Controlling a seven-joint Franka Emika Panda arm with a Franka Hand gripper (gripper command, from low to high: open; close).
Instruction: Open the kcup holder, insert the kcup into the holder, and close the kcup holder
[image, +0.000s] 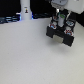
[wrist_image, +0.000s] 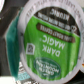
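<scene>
The kcup (wrist_image: 47, 45) fills the wrist view, its green foil lid printed "Dark Magic" and ringed by a whitish rim. In the exterior view it is a small green spot (image: 60, 16) between the fingers of my gripper (image: 60, 21), which is shut on it. The gripper hangs directly over the kcup holder (image: 60, 34), a black boxy unit on the white table at the exterior view's right. Pale and reddish spots show on the holder's top side. The picture is too coarse to tell whether a drawer stands open.
A tall white bottle-like object with a dark mark (image: 25, 10) stands at the back. Dark items (image: 9, 20) line the table's far edge at the exterior view's left. The white tabletop (image: 30, 55) spreads toward the front.
</scene>
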